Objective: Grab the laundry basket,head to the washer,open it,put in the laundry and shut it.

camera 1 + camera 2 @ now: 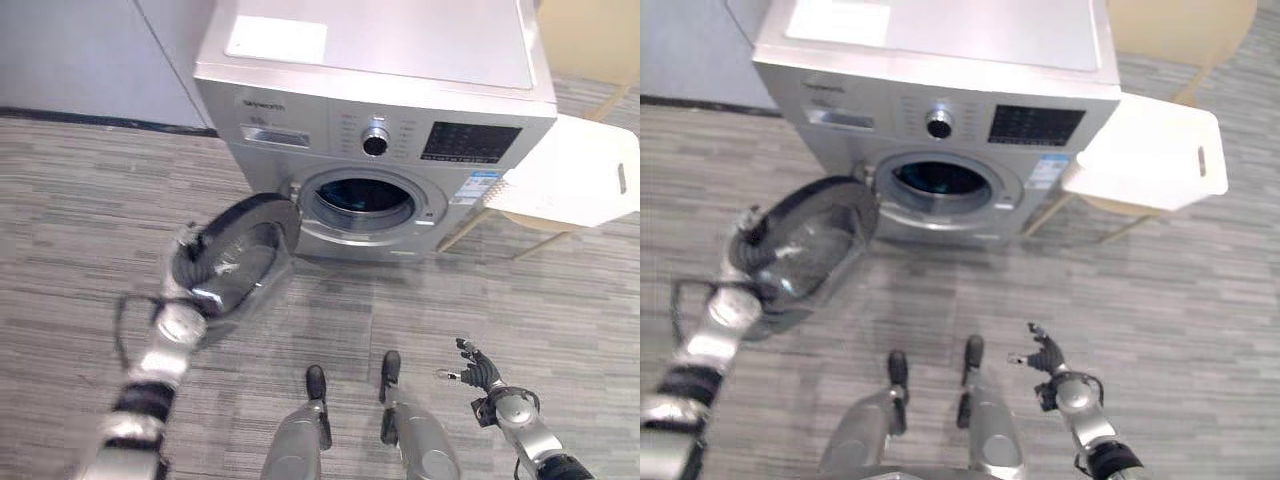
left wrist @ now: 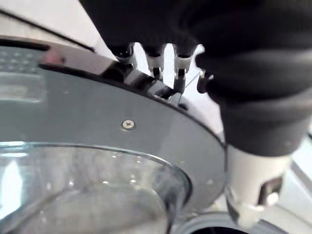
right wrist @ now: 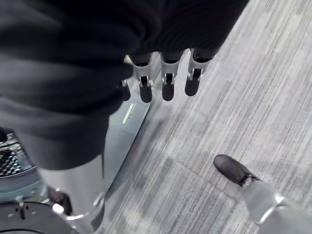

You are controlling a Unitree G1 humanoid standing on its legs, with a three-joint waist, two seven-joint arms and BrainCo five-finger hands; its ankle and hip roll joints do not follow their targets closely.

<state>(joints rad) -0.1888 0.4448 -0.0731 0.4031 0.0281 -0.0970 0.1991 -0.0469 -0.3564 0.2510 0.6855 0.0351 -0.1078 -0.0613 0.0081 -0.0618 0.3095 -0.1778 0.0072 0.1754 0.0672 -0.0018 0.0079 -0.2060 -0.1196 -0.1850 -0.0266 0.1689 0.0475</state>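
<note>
We stand before a silver front-loading washer (image 1: 380,90) on the grey striped floor (image 1: 80,200). Its round door (image 1: 240,262), a dark ring around a domed glass window, is swung wide open on its hinge at the washer's left side, and the drum opening (image 1: 362,200) shows dark with a hint of blue inside. Our left hand (image 1: 188,262) rests on the rim of that door; in the left wrist view the fingers (image 2: 179,73) are spread open against the dark edge, just above the glass. Our right hand (image 1: 478,372) hangs low at our right, well apart from the washer, over bare floor; its fingers (image 3: 168,83) are straight and relaxed, holding nothing. The white laundry basket (image 1: 575,170) sits to the right of the washer, just beside its front corner, perched on a pale wooden stool (image 1: 520,228). We cannot tell what lies in the basket.
</note>
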